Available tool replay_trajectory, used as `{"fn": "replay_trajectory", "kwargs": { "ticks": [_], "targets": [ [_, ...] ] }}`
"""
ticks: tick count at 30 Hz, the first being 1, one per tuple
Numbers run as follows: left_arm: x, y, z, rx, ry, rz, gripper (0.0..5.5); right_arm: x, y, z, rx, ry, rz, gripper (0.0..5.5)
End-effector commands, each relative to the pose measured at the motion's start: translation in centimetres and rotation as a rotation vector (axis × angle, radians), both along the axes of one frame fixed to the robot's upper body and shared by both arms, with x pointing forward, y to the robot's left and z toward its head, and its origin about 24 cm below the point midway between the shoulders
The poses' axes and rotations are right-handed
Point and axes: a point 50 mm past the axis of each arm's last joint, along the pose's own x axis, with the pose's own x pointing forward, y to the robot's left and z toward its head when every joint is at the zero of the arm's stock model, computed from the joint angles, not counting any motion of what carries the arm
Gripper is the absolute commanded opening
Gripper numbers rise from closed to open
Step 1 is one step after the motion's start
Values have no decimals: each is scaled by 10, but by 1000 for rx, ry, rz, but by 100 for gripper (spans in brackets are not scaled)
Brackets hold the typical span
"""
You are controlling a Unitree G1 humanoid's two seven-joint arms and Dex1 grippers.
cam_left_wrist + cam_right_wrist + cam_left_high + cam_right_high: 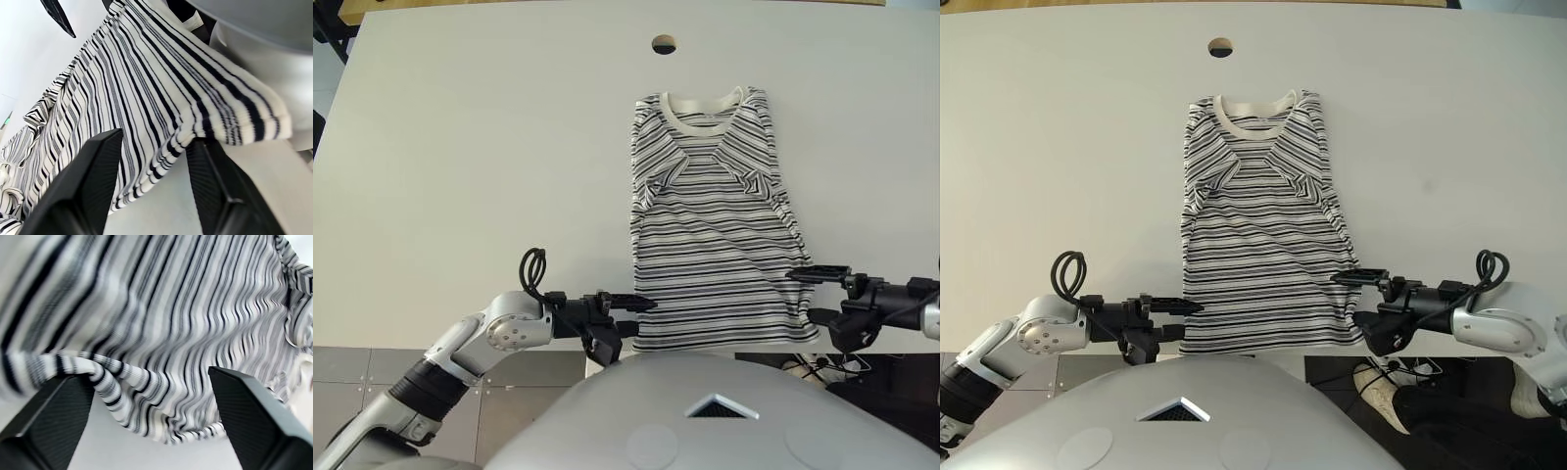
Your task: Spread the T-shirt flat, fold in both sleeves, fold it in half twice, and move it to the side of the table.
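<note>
**Both grippers posted at the hem corners for the first half-fold**

The left gripper (641, 316) sits at the near edge of the table (460, 147). Its fingers are apart, one above and one below the hem's left corner, and not closed on it. That placing suits pinching the corner so the hem can be carried toward the collar.

The T-shirt (715, 235) lies right of the table's middle, with its collar toward the far edge near a small round hole (664, 44) and its hem at the near edge. It is white with dark stripes. Both sleeves are already turned in over the chest, leaving a narrow rectangle puckered at the sleeve folds.

The right gripper (801, 294) mirrors the left at the hem's right corner, fingers likewise spread around the cloth. The first fold in half looks like the step in hand.
</note>
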Motion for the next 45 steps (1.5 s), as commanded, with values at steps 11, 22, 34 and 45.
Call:
{"fn": "replay_trajectory", "kwargs": {
  "ticks": [11,22,34,45],
  "targets": [
    [11,17,-1,43,4,69,10,-1,-6,-5,-41,66,1,150],
    [15,18,2,-10,15,115,10,-1,-1,0,38,57,-21,13],
    [42,31,33,-256,61,321,10,22,-16,28,316,-34,-300,13],
    [171,7,-1,-341,-92,833,10,150,26,0,730,-354,-696,13]
  ]
}}
